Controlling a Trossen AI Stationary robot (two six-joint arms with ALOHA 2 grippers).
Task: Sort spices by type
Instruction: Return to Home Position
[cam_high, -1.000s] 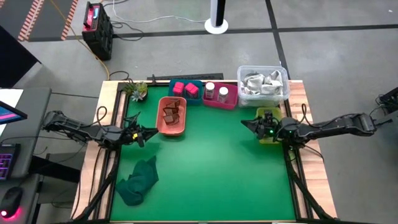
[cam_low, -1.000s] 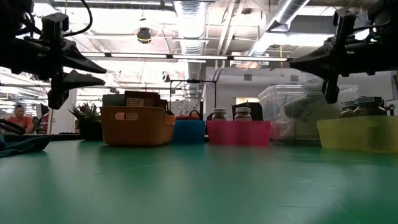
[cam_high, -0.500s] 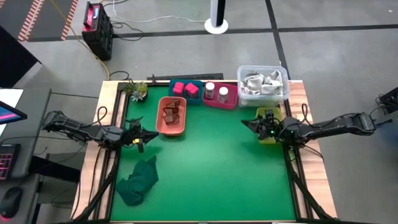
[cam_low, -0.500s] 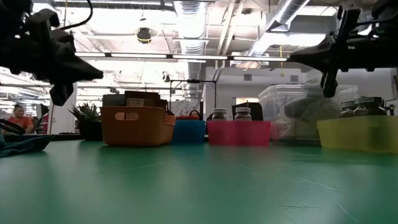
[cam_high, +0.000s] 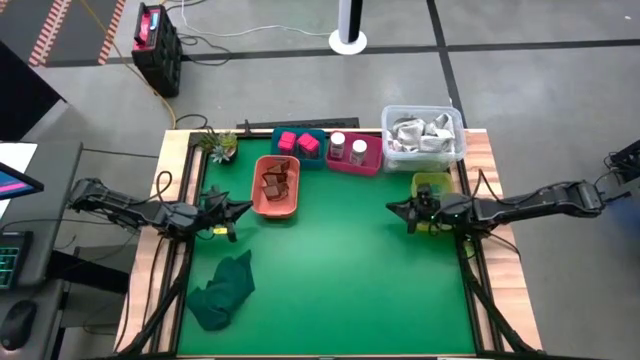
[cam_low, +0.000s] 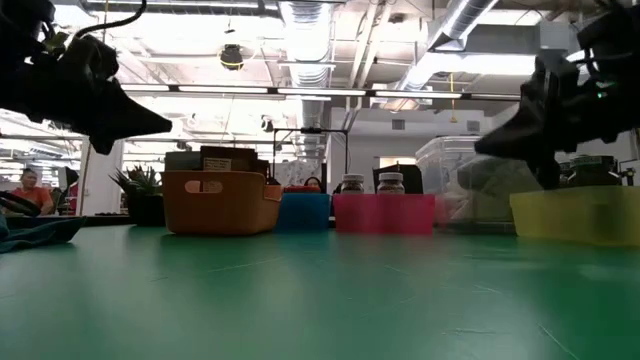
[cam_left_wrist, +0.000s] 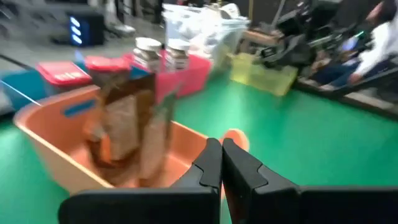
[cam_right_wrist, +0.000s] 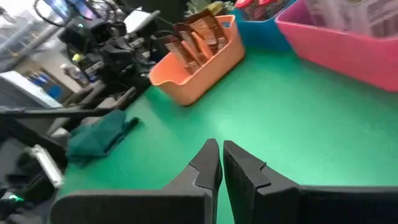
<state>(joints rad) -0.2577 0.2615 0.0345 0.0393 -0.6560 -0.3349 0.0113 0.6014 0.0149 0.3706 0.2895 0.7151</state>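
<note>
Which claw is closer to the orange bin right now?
Left. The left claw is just beside the orange bin, not touching it; the right claw is across the green mat, by the yellow bin.

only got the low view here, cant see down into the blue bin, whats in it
Observer: Two magenta boxes lie side by side in the blue bin.
Operator: ok is the left gripper holding anything
Observer: No, the left gripper is shut with nothing between its fingers.
Operator: and the right one
Observer: The right gripper is shut and empty too, above the bare green mat.
</note>
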